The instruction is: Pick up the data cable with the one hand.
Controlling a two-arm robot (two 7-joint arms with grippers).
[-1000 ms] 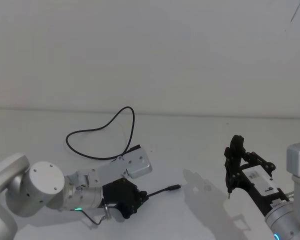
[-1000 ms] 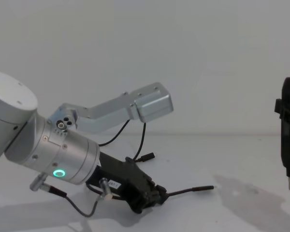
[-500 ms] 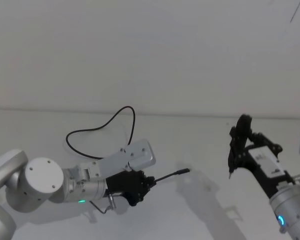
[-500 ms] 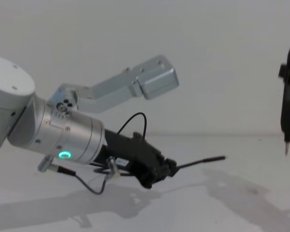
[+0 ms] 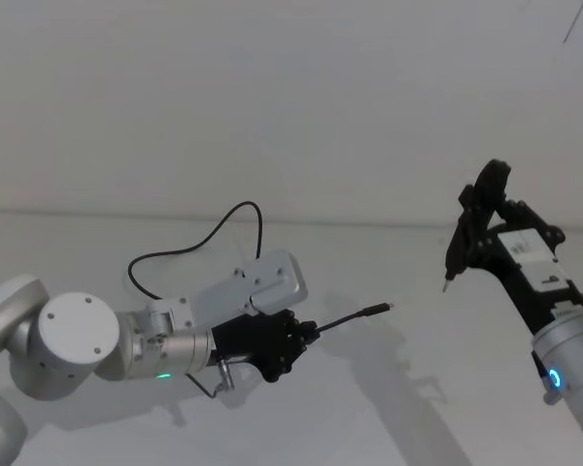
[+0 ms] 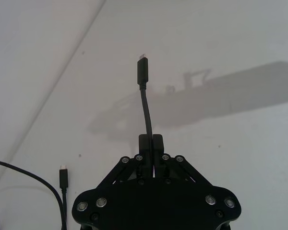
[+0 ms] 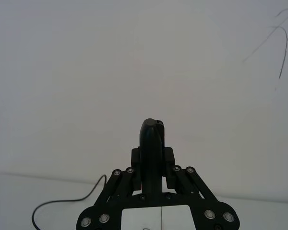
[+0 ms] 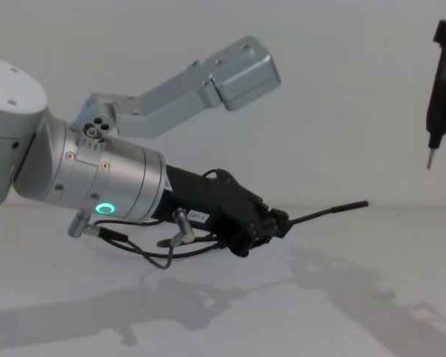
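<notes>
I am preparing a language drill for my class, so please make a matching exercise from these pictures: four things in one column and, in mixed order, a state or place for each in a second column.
Column one
1. left end effector
2. right end effector
3. loose plug
4. ring light on the left wrist

Column two
A. glows green
B. lies on the table
C. shut on the data cable
D. shut on a slim pointed tool

Pairs: 1-C, 2-D, 3-B, 4-A
</notes>
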